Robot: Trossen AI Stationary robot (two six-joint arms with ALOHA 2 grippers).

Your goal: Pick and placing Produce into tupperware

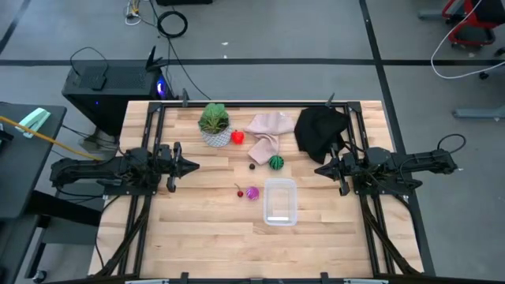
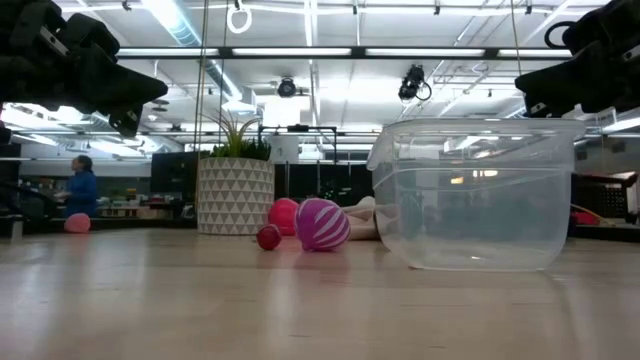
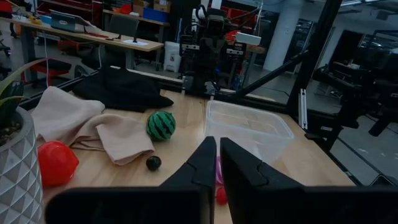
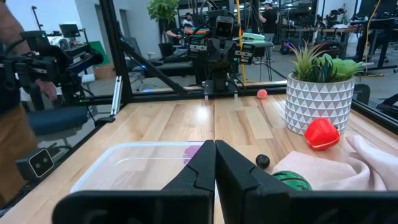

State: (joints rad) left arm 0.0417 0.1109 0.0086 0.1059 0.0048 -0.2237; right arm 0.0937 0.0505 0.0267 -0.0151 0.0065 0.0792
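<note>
The clear tupperware (image 1: 280, 202) stands on its base near the table's middle, with nothing in it. Left of it lie a purple striped ball (image 1: 252, 192) and a tiny dark-red ball (image 1: 239, 192). Farther back are the green round melon (image 1: 275, 162), a tiny dark ball (image 1: 252, 166) and the red piece (image 1: 237, 137) beside the plant pot. My left gripper (image 1: 194, 166) hovers shut over the table's left part. My right gripper (image 1: 319, 169) hovers shut over the right part. Both point toward the middle and touch nothing.
A leafy plant in a white patterned pot (image 1: 214, 125) stands at the far side, with a beige cloth (image 1: 268, 131) and a black cloth (image 1: 319, 131) to its right. Bare wood (image 1: 205, 237) lies toward the near edge. A person (image 2: 80, 188) is in the room behind.
</note>
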